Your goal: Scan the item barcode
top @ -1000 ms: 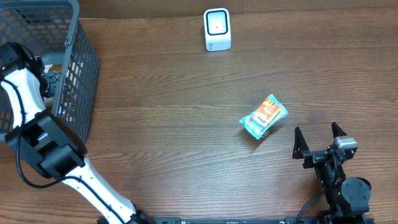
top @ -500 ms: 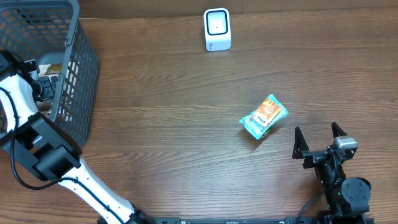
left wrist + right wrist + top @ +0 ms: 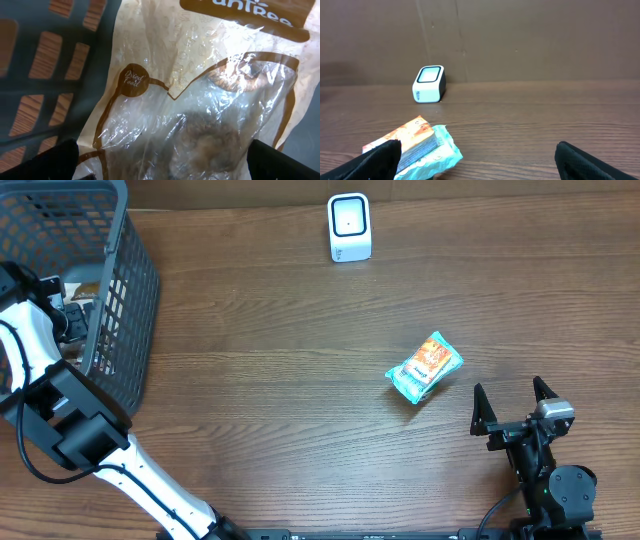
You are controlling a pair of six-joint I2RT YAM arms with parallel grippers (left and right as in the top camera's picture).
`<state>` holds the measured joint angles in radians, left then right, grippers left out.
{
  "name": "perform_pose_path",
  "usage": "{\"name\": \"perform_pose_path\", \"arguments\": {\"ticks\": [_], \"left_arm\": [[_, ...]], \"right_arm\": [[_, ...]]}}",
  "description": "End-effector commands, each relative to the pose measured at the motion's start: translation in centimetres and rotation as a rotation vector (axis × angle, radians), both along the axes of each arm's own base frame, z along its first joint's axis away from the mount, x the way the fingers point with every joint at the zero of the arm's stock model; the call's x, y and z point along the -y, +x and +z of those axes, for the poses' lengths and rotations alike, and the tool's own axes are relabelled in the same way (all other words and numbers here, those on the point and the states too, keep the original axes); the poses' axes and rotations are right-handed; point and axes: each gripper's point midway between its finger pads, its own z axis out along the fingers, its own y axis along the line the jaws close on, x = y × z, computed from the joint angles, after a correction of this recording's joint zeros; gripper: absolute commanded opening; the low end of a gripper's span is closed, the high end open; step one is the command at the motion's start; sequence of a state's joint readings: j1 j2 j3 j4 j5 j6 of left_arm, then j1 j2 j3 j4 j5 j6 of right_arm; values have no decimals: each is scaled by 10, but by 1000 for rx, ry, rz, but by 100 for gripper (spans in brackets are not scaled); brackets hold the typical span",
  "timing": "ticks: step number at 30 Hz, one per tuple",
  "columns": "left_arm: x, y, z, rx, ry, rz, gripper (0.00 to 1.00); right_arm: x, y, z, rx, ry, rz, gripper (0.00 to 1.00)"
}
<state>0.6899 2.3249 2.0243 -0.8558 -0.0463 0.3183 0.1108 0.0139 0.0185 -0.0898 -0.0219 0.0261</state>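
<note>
Right gripper (image 3: pixel 510 395) is seen at the near edge of the tabletop (image 3: pixel 260 380), right side, jaws spread, nothing held. Just beyond it a teal packet (image 3: pixel 425 366) with an orange printed face is laid flat. Inside the grey basket (image 3: pixel 130 280) at the far left corner, the left gripper (image 3: pixel 165 165) is held wide apart, pinching nothing, over a tan pouch (image 3: pixel 200 100) with a clear window, brown outline and "Dried Fruit" roundel. A white scanner (image 3: pixel 349 226) is stood at the far edge. Since a second ago the left arm is noted shifted toward the left edge; packet and right gripper are unmoved.

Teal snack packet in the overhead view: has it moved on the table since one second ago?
No. The teal snack packet lies at the same spot and the same angle, below and right of the white scanner.
</note>
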Motion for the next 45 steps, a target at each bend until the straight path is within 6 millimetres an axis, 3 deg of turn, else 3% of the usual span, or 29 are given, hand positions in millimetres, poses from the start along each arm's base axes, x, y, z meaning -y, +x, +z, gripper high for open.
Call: {"name": "perform_pose_path", "arguments": {"ticks": [1, 16, 26, 34, 45], "left_arm": [[-13, -4, -10, -23, 27, 9, 100], [-31, -27, -79, -145, 4, 29, 100], [-53, -47, -75, -187, 62, 92, 100], [-53, -52, -83, -196, 44, 97, 100], [-9, -105, -183, -362, -181, 106, 97]], "right_arm": [[2, 0, -1, 6, 0, -8, 100], [2, 0, -1, 6, 0, -8, 100], [2, 0, -1, 6, 0, -8, 100], [2, 0, -1, 6, 0, -8, 100], [2, 0, -1, 6, 0, -8, 100]]}}
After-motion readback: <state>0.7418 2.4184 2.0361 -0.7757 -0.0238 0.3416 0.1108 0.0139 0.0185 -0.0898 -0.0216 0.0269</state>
